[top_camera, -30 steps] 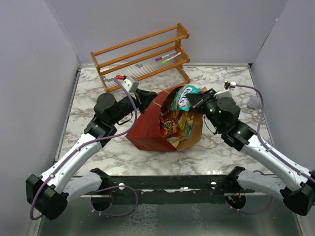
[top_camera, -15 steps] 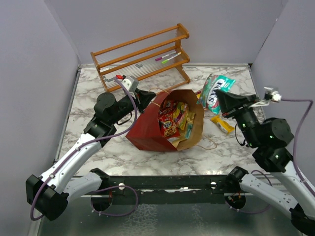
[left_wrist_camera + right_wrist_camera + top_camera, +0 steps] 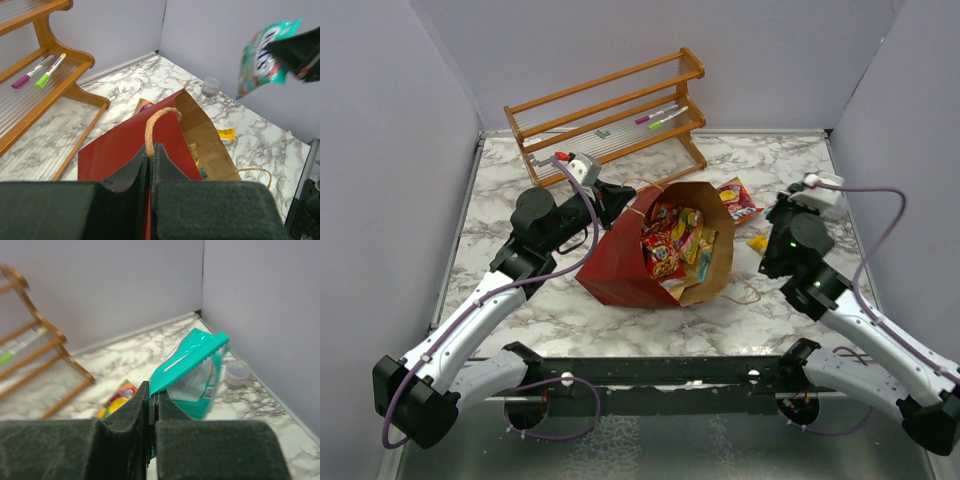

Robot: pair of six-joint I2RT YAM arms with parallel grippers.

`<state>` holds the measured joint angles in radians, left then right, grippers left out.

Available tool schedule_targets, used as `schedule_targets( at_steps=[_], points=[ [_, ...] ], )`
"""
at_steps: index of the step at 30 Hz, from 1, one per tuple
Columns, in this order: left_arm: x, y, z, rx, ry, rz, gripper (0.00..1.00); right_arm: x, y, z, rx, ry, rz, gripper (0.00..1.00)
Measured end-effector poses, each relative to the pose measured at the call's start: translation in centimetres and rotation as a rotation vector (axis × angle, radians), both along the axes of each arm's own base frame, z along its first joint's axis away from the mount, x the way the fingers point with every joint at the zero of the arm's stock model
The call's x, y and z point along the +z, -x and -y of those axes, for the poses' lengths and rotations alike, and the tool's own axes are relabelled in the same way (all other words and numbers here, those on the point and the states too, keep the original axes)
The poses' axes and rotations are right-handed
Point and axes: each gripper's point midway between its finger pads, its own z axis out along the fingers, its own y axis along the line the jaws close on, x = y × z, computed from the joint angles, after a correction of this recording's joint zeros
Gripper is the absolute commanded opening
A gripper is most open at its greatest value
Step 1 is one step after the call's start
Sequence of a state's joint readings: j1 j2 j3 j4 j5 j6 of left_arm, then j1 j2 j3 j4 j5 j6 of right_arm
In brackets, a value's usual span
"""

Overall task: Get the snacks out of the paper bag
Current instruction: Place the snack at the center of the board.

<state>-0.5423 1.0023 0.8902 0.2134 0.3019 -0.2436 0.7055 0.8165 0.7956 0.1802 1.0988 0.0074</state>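
One teal crinkly foil packet point(image 3: 192, 370), likely light, slippery: right pincer point(image 3: 150, 405) clamped on its sealed edge; left pincer point(image 3: 150, 160) clamps tall red paper bag point(image 3: 120, 150) by handle.

My read: lab test cell, not home. Plain grey-lilac panels point(image 3: 390, 120) box in marble-pattern tabletop point(image 3: 790, 160). Black mounting rail point(image 3: 660, 375) along near edge, loose purple cable point(image 3: 865, 187), wooden rack point(image 3: 610, 110) against back panel.

Overhead, wrist close-ups; shared paper bag point(image 3: 620, 265)
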Motion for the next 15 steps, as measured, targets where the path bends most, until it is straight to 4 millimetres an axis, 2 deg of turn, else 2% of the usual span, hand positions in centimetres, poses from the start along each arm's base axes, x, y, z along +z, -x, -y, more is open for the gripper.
schedule_targets(
  at_steps=[2, 4, 8, 15],
  points=[
    [0.0, 0.0, 0.0, 0.000, -0.001, 0.000, 0.00, -2.8, -1.5, -0.3, -0.023, 0.039, -0.088, 0.01],
    [0.0, 0.0, 0.0, 0.001, -0.003, 0.002, 0.00, -5.3, -2.5, 0.6, -0.045, 0.019, -0.152, 0.01],
    [0.0, -0.1, -0.2, 0.007, -0.006, 0.007, 0.00, -8.3, -3.8, 2.6, -0.056, -0.103, -0.201, 0.01],
    [0.5, 0.2, -0.4, 0.009, -0.002, 0.019, 0.00, -14.4, -4.4, 1.2, 0.065, -0.318, -0.298, 0.01]
  ],
)
